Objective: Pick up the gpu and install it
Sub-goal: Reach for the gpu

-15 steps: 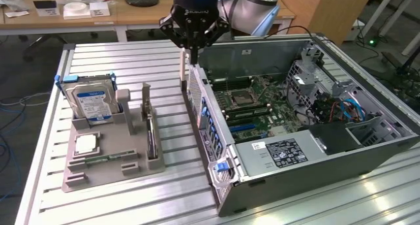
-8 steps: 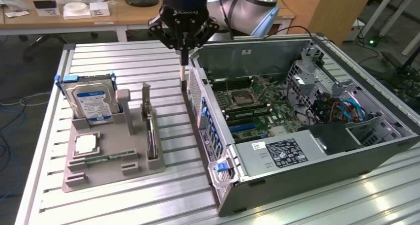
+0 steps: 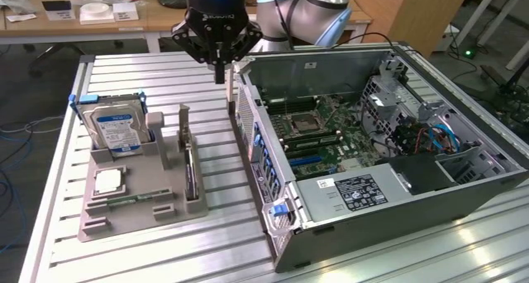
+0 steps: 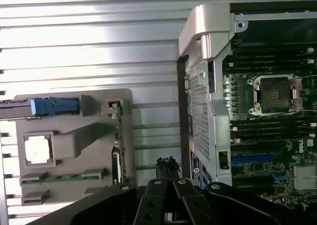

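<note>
The gpu [image 3: 192,171] stands on edge in a slot of the grey holder [image 3: 157,187], a thin dark card with its metal bracket end [image 3: 183,119] sticking up. In the wrist view the gpu [image 4: 118,158] runs along the edge of the holder [image 4: 74,140] nearest the case. My gripper [image 3: 220,78] hangs above the slatted table, between the holder and the open computer case [image 3: 331,69], close to the case's corner. Its fingers are shut with nothing between them. The wrist view shows the gripper [image 4: 167,166] over bare table beside the case wall [image 4: 203,101].
A silver hard drive [image 3: 116,128] with a blue-white label stands at the holder's far end. A processor chip [image 3: 108,181] and a green memory stick [image 3: 132,199] lie nearer the front. The motherboard [image 3: 318,131] lies exposed inside the case. A wooden desk [image 3: 124,20] stands behind the table.
</note>
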Tool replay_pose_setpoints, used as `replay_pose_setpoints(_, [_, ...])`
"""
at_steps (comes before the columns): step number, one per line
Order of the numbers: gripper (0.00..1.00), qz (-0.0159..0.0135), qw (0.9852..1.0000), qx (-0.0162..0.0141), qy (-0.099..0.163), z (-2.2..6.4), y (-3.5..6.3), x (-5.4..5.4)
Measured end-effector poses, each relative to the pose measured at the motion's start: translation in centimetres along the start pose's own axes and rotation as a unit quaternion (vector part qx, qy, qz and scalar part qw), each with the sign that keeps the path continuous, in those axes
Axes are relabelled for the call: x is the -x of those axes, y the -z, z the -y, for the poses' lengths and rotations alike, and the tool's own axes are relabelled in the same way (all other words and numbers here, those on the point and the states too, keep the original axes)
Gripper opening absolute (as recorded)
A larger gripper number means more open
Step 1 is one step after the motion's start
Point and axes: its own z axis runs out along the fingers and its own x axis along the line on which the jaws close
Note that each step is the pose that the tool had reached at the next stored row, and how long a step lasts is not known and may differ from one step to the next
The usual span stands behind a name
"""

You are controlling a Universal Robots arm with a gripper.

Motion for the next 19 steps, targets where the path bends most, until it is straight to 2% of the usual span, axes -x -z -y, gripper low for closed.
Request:
replay_pose_setpoints(7, [0.11, -0.0001, 1.0, 0.0, 0.0, 0.16, -0.02, -1.9])
replay_pose_setpoints(8, [0.11, -0.0001, 1.0, 0.0, 0.0, 0.2, -0.02, -2.5])
replay_pose_setpoints(19, [0.11, -0.0002, 1.0, 0.0, 0.0, 0.46, -0.05, -5.8])
